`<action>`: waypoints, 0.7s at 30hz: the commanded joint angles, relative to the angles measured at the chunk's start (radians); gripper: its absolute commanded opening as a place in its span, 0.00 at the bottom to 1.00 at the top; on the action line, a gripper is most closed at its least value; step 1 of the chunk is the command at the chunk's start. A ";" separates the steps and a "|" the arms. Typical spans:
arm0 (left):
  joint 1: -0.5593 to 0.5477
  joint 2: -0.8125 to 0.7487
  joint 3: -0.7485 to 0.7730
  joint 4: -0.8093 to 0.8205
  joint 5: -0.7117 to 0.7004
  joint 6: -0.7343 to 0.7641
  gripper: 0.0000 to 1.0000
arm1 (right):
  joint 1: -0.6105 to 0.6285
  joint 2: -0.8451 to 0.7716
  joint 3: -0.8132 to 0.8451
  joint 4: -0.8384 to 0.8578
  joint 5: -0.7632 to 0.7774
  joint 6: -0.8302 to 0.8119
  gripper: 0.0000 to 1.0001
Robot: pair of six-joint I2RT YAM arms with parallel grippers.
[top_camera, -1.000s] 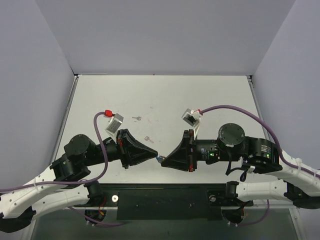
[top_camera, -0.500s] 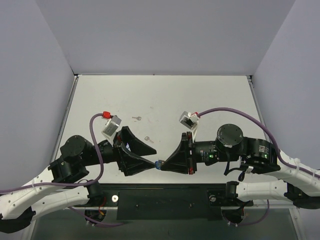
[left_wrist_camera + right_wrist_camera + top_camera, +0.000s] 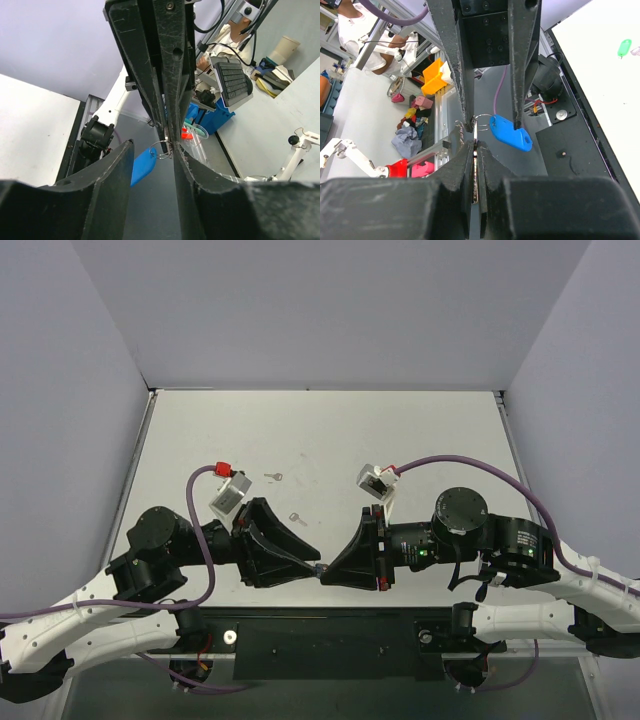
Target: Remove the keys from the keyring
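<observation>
The pincers are met tip to tip over the near edge of the tabletop (image 3: 420, 430). The right pincer (image 3: 326, 573) is pressed together on a key on the keyring (image 3: 481, 119), which carries a blue tag (image 3: 510, 134). The left pincer (image 3: 315, 562) is spread around both. A loose key (image 3: 273, 477) and a second key (image 3: 297, 518) are seen just beyond, with open tabletop behind them. The ring is shown clearly only by the wrist views.

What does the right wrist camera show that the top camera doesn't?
Only the right wrist view: the wire keyring carrying a blue tag, with a key on it pinched at the right gripper tips. Only the top view: the left arm and right arm whole, and the full table. Both: the left gripper meeting the right one tip to tip.
</observation>
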 commanded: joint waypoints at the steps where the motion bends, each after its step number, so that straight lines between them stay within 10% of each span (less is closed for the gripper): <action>1: -0.003 -0.001 0.046 0.076 0.033 -0.003 0.43 | 0.008 0.004 0.008 0.063 -0.020 -0.002 0.00; 12: -0.003 -0.015 0.033 0.068 0.027 -0.015 0.00 | 0.008 0.013 0.026 0.034 0.047 -0.012 0.00; 21: -0.003 -0.013 0.083 -0.126 -0.161 0.017 0.00 | 0.008 0.022 0.073 -0.064 0.204 -0.013 0.00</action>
